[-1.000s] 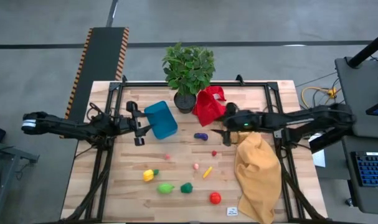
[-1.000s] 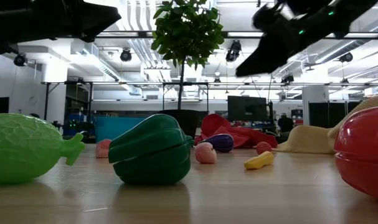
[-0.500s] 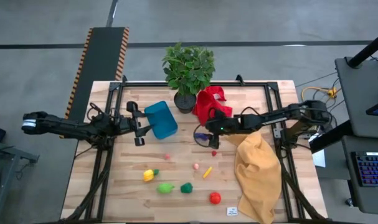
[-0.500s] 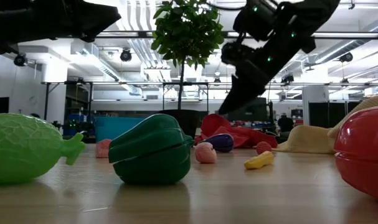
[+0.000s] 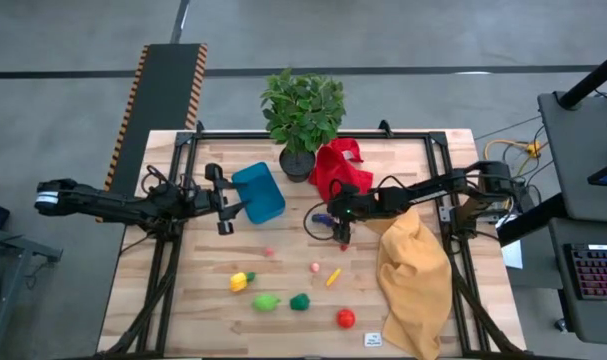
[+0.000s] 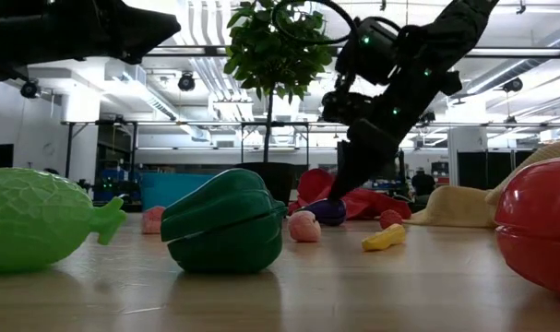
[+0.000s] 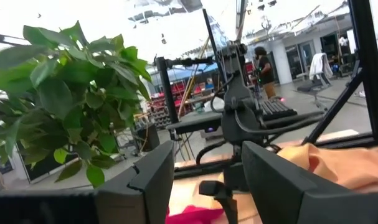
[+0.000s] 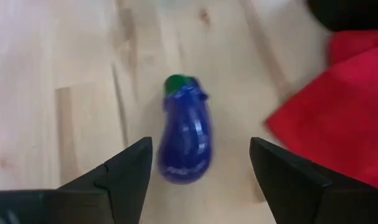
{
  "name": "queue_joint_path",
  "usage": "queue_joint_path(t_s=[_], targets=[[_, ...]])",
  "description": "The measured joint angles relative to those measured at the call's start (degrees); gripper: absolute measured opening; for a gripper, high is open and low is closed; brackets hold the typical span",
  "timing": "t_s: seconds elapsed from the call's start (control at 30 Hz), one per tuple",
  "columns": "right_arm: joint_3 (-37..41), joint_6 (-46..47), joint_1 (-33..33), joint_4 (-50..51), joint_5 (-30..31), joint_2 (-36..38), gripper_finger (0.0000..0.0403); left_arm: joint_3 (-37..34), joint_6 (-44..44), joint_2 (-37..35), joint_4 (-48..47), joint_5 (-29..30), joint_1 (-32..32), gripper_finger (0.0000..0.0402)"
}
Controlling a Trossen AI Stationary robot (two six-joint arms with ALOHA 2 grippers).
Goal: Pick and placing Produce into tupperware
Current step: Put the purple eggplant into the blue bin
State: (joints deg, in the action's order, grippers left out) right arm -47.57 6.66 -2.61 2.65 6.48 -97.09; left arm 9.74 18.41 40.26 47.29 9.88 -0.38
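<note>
The right gripper (image 5: 328, 222) has swung in from the 3 o'clock side of the table (image 5: 213, 310) and now hangs low over the toy eggplant (image 5: 323, 218), just past the table's centre toward 1 o'clock. A second ago it was higher up, just slightly to the right; now its fingers (image 8: 123, 177) straddle the eggplant (image 8: 185, 138) in its own wrist view, one on each side, spread wide and wider than they were a moment back. They do not touch the fruit yet, so nothing is held. In the low view the arm slopes down with its tip at the eggplant (image 6: 327, 211).

This reads as the approach finished and the grasp about to begin: the next move should be a short drop and a close around the eggplant's middle. The red cloth (image 5: 337, 167) lies close by at 12 o'clock of the fruit, and a finger could snag it.

The left gripper (image 5: 224, 206) has not moved; it waits at the blue tub (image 5: 259, 192), which tilts beside it at about 10 o'clock of the centre, near the potted plant (image 5: 302, 110). Its fingers (image 7: 152, 180) stand part open; whether they pinch the tub's rim I cannot tell.

The other toys, yellow (image 5: 241, 281), green (image 5: 266, 301), dark green (image 5: 299, 301) and red (image 5: 345, 318), lie loose toward 6 o'clock, none in the tub.
</note>
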Motion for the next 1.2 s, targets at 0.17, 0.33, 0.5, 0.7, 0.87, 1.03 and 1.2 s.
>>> queue_joint_path(t_s=[0.17,0.33,0.5,0.7,0.87,1.03,1.2], targets=[[-0.04,0.00,0.27,-2.10,-2.03,-2.84,0.0260,0.00,0.00,0.38,0.04,0.01,0.00,0.0173],[-0.04,0.00,0.24,-4.51,-2.17,-5.20,0.0259,-0.02,0.00,0.74,0.09,0.01,0.00,0.0173],[-0.06,0.14,0.24,-5.25,-2.14,-6.13,0.0257,-0.02,0.00,0.94,0.21,0.01,0.00,0.0173],[-0.22,0.85,0.24,-5.17,-1.88,-6.24,0.0227,-0.02,0.00,1.24,0.33,0.03,0.00,0.0173],[-0.78,0.33,0.24,-4.94,-1.95,-6.35,0.0180,-0.02,0.02,1.29,0.20,0.03,0.00,0.0173],[-1.36,-0.05,0.24,-5.09,-1.95,-6.35,0.0134,-0.03,0.02,0.99,0.12,0.03,0.00,0.0173],[-2.90,-0.22,0.24,-4.60,-1.97,-6.35,0.0109,-0.04,0.02,0.83,0.12,0.11,0.00,0.0173]])
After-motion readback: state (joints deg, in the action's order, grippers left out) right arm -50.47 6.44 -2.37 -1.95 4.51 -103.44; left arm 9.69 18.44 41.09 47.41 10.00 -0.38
